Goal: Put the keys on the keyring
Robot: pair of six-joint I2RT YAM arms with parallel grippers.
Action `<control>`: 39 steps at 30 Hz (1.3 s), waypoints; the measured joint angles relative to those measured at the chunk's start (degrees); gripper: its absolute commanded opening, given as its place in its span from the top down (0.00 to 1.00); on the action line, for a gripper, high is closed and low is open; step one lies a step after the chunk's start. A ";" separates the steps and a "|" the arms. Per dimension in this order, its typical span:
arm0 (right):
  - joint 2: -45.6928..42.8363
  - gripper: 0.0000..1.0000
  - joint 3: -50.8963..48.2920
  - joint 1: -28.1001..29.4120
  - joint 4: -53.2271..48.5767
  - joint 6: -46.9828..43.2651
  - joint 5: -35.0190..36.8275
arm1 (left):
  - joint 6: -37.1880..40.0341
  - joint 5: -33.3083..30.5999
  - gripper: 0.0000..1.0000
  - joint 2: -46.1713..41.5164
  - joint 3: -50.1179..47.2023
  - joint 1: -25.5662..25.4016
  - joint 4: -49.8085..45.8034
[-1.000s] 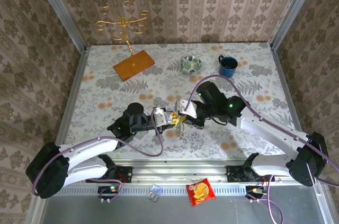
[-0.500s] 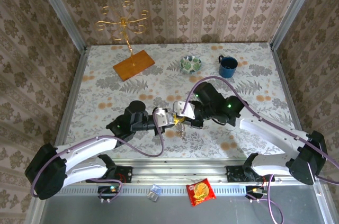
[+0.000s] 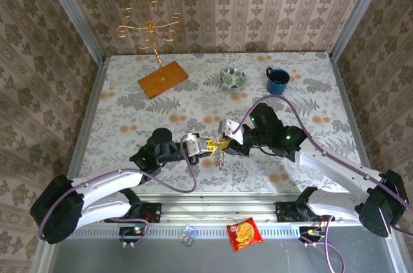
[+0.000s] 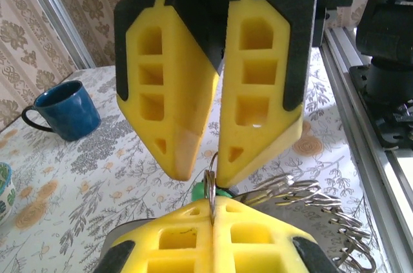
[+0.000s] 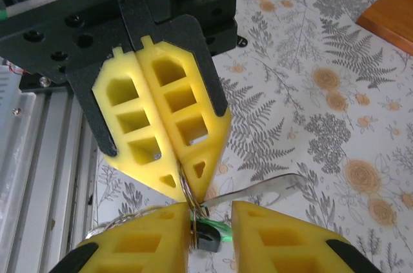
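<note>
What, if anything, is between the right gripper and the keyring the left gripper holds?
Nothing visible. The left gripper is shut on the keyring, and the right gripper, slightly open, straddles the ring directly. A silver key juts off to one side, clear of the gap.

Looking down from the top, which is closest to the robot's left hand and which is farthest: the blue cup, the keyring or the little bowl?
From the left hand:
1. keyring, pinched right in that hand.
2. bowl, farther back and slightly right.
3. blue cup, at the back, off to the right of the bowl.
</note>
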 measured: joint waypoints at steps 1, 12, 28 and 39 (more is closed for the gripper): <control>0.11 0.77 0.00 0.00 0.37 0.13 -0.28 | -0.37 0.13 1.00 0.07 -0.04 0.02 0.57; 1.03 1.00 0.57 -0.33 0.28 -0.74 -1.88 | -2.49 0.17 0.85 0.39 -0.52 0.74 2.40; 4.72 1.00 10.10 2.99 -14.34 -9.86 3.76 | 4.83 -1.14 0.77 -2.19 6.05 0.76 -14.88; 6.82 1.00 11.87 5.09 -15.43 -10.67 6.43 | 5.97 -0.42 0.93 -0.79 6.56 0.79 -17.14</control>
